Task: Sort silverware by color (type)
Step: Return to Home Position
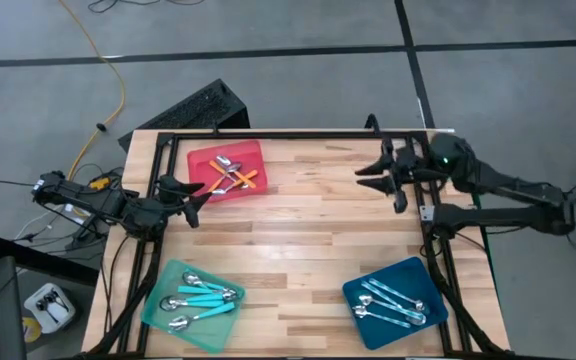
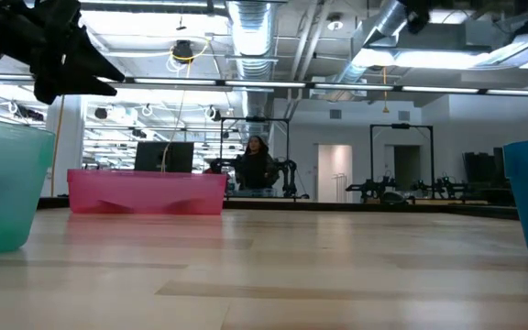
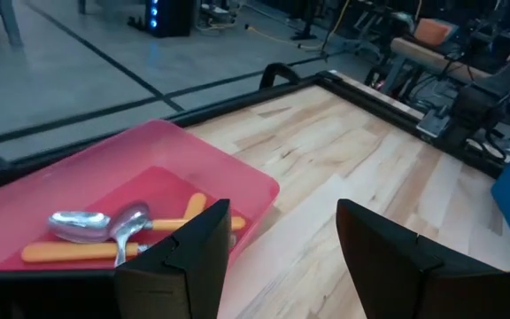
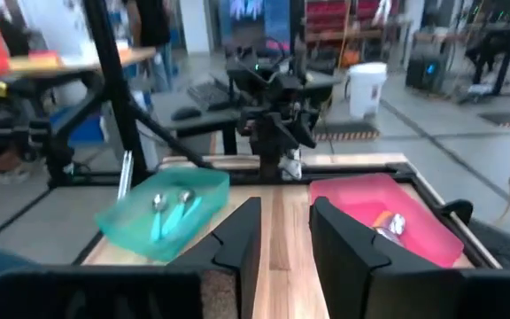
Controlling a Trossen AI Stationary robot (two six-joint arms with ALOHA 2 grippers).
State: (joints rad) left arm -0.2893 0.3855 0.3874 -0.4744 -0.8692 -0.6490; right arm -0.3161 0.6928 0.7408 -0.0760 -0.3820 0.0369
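At the left edge of the surface (image 1: pixel 308 240), your left gripper (image 1: pixel 200 203) hovers just beside the red tray (image 1: pixel 200 160), its fingers (image 3: pixel 193 257) spread and carrying nothing. Nearer the front, the turquoise spoons (image 1: pixel 205 295) lie in the mint tray (image 1: pixel 216 335), and the orange spoons (image 1: pixel 236 180) lie crossed in the red one. No spoon shows on the bare wood between the trays, so the sorting looks finished and only the trip home appears to be left. To do it well, draw the left arm straight back from the red wall before any swing, since one finger sits close to that corner. The middle of the surface is open and gives you the safest room. On the right, your right gripper (image 1: pixel 368 168) hangs near the far edge, its fingers (image 4: pixel 237 235) parted by a narrow gap with nothing between them. Below it, the pale blue spoons (image 1: pixel 393 305) rest in the blue tray (image 1: pixel 408 275). Black rails (image 1: pixel 298 134) border the surface, so raise each wrist before folding it past them.
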